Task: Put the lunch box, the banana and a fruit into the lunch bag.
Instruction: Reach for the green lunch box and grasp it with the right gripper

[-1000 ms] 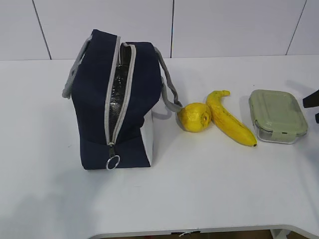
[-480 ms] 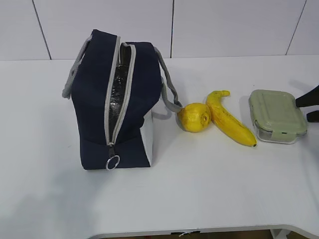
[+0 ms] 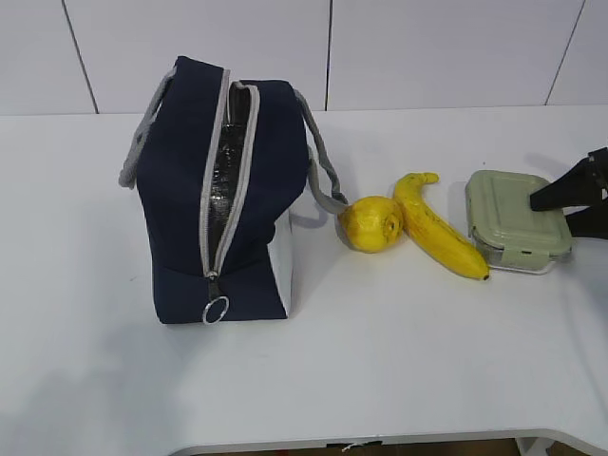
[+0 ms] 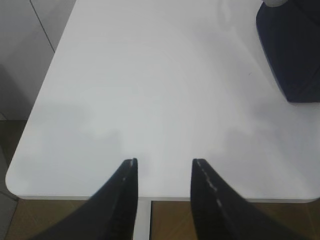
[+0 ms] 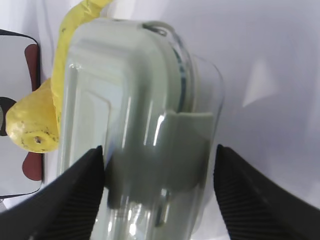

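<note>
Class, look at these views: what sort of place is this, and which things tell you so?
Probably a robot test bench in a lab, not a kitchen: a bare white table against plain white wall panels, with only a lunch bag, fruit and a lunch box laid out, and a gripper reaching in.

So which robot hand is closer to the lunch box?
The right gripper. Its open jaws straddle the end of the lunch box. The left gripper hovers open over bare table, beyond the lunch bag, far from the box.

Right gripper (image 3: 581,195) (perhaps touching) at lunch box (image 3: 513,215)
</note>
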Robot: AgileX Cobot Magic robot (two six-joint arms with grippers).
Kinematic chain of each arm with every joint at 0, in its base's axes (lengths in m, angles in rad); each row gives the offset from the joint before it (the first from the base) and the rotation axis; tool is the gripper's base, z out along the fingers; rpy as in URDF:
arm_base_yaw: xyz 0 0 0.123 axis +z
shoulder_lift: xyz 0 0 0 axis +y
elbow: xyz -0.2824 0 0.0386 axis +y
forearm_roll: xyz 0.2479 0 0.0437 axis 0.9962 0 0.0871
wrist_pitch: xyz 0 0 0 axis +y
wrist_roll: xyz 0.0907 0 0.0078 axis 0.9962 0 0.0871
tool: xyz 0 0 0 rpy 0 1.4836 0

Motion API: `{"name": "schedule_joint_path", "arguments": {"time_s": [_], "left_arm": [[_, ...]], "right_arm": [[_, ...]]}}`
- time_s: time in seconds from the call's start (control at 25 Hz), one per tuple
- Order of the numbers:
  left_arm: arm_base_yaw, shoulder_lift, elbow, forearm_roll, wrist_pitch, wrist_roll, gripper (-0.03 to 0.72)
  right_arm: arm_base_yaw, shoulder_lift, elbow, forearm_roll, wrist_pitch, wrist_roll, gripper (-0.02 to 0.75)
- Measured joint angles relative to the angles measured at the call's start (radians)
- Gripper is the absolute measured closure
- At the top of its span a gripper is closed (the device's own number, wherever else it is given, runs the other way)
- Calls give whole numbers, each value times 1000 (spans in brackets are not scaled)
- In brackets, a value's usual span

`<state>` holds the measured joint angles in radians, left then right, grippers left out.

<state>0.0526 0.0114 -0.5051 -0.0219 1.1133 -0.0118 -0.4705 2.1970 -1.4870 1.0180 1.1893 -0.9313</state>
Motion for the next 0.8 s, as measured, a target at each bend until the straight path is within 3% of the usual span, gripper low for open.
{"name": "schedule_joint_path", "arguments": {"time_s": [0.44, 0.8], "left_arm": [[0, 0, 0, 0, 0, 0, 437], [0, 0, 0, 0, 0, 0, 437]], "right_arm": [[1, 12, -2, 18, 4, -1, 195], [1, 14, -4, 33, 16, 5, 281]]}}
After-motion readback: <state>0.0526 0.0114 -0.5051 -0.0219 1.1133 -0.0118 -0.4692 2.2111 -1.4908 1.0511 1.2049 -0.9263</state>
